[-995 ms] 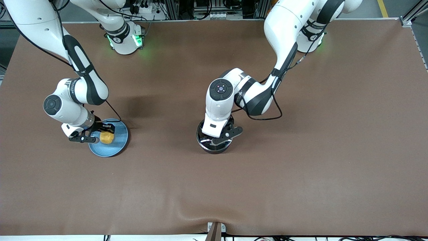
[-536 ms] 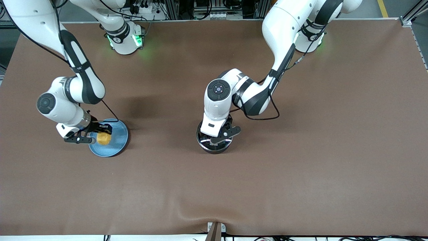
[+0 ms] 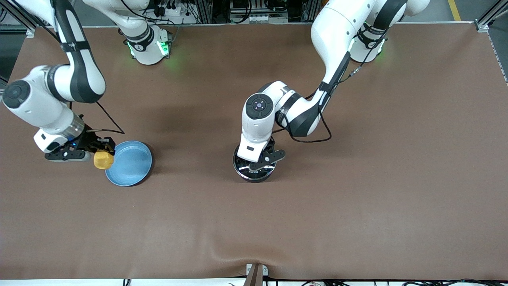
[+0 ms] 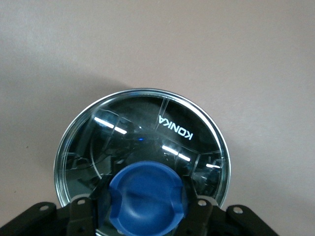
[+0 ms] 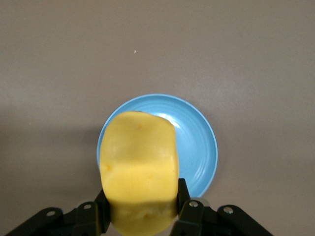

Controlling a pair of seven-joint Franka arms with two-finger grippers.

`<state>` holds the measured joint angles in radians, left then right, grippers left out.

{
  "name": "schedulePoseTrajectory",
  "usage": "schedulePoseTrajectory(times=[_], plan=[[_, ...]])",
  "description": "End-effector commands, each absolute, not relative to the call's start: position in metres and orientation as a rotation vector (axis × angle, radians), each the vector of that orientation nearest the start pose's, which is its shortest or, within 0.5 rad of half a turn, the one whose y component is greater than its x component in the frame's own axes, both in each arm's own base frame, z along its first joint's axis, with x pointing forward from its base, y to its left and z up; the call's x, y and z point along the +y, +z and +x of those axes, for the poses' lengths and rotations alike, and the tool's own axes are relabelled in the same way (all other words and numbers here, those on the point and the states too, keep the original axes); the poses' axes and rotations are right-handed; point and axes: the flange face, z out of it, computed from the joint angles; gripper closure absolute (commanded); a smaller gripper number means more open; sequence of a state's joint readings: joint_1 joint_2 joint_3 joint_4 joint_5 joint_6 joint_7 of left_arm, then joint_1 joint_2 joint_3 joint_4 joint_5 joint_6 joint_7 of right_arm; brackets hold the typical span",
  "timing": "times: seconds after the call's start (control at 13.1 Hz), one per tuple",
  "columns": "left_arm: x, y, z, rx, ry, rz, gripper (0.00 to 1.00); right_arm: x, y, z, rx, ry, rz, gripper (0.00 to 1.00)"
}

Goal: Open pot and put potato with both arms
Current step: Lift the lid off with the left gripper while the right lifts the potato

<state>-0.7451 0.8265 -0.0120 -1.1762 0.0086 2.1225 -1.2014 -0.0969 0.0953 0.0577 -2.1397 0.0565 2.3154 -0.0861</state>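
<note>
We start with the pot [image 3: 254,170]. It sits on the brown surface [image 3: 357,198], about in the middle, and its glass lid [image 4: 142,142] is still on it. Our left claw [image 3: 262,163] is down on the lid, and its fingers [image 4: 199,209] are pinching the blue knob [image 4: 146,196] from both sides. So the pot is not open yet, but we think we are ready to lift the lid.

The potato [image 3: 103,159] is well away from the pot, toward the right arm's end of the surface. Our right claw [image 3: 95,154] is pinching it and holding it up in the air, over the edge of the blue plate [image 3: 133,169]. The plate looks bare now. So the potato is picked up, and that part is done.

What is left, we think: lift the lid off, carry the potato over to the pot, and drop it in.

Nothing lies on the surface between the plate and the pot. The only thing in the way is the lid itself, along with our left arm [image 3: 293,111] leaning over the pot.
</note>
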Motion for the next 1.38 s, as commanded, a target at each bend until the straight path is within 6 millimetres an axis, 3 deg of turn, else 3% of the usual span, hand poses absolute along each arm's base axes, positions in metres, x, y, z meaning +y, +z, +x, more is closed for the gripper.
schedulePoseTrajectory(times=[0.0,0.08,0.31,0.61,0.77,1.0,1.3], plan=[[-0.516,0.384,0.567,-0.749,-0.18,-3.212,1.0,-0.019,0.419,0.566,-0.044,-0.068,-3.086,1.0],[-0.503,0.421,0.572,-0.781,-0.224,-3.233,1.0,-0.02,0.438,0.569,-0.05,-0.028,-3.083,1.0],[-0.472,0.487,0.566,-0.811,-0.228,-3.212,1.0,-0.021,0.491,0.571,-0.056,0.094,-3.071,1.0],[-0.425,0.536,0.554,-0.692,-0.128,-3.154,1.0,-0.021,0.565,0.561,-0.067,0.216,-3.063,1.0],[-0.389,0.549,0.549,-0.599,-0.081,-3.135,1.0,-0.021,0.593,0.553,-0.073,0.269,-3.063,1.0],[-0.318,0.554,0.544,-0.447,-0.034,-3.127,1.0,-0.01,0.605,0.547,-0.062,0.288,-3.064,1.0],[-0.243,0.534,0.55,-0.323,0.048,-3.107,1.0,0.087,0.612,0.551,0.009,0.189,-3.094,1.0]])
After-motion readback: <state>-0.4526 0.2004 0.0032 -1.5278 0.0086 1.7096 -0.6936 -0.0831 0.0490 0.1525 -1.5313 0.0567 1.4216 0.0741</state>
